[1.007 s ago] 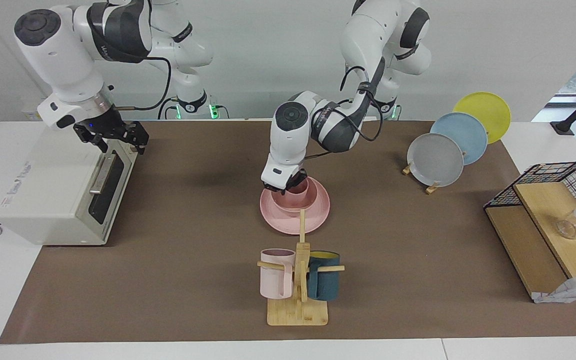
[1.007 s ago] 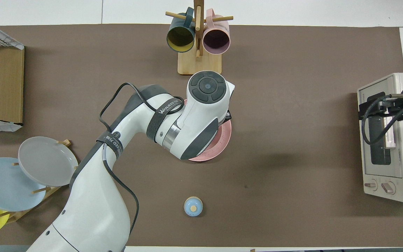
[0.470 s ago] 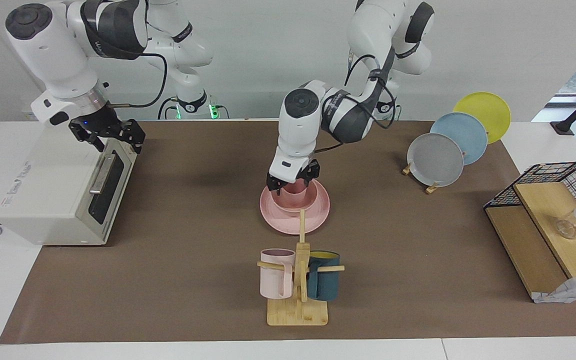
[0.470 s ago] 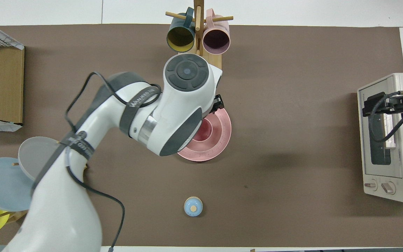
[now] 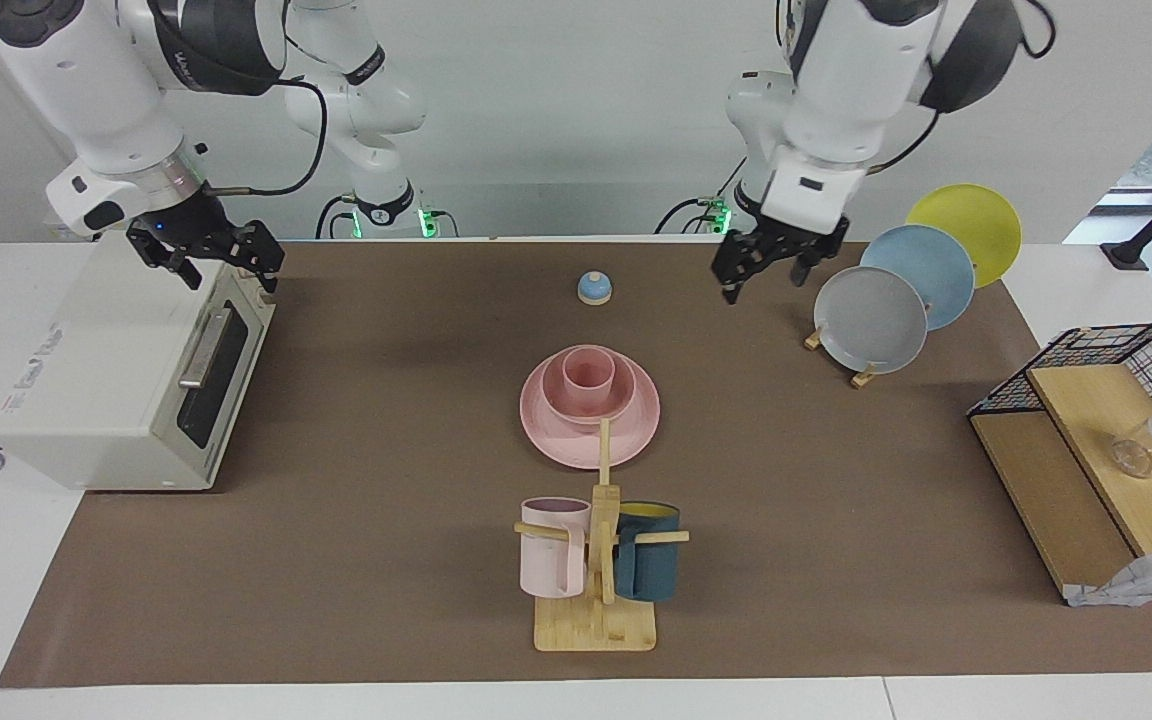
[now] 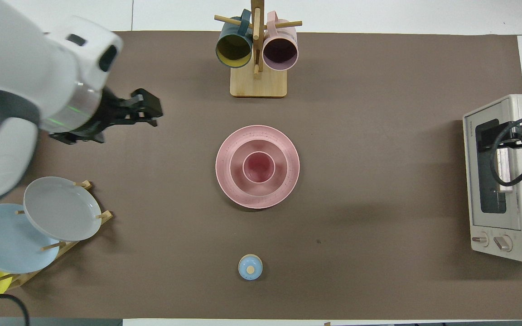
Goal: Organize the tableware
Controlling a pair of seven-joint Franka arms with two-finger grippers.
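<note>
You had the wide flat matte pink plate (image 5: pixel 589 432) mid-table w/ the smaller round pink bowl (image 5: pixel 588 400) on it and the small handleless tapered pink cup (image 5: pixel 588 375) upright in the bowl. So the set looked stacked; by my read the task was abt done, nothing left but parking the arms. Left gripper (image 5: pixel 774 262) hung empty, fingers spread, over bare mat beside the grey plate (image 5: pixel 871 319) on its rack. Right gripper (image 5: pixel 208 263) waited over the white toaster oven (image 5: pixel 106 375), fingers spread, holding nothing.
</note>
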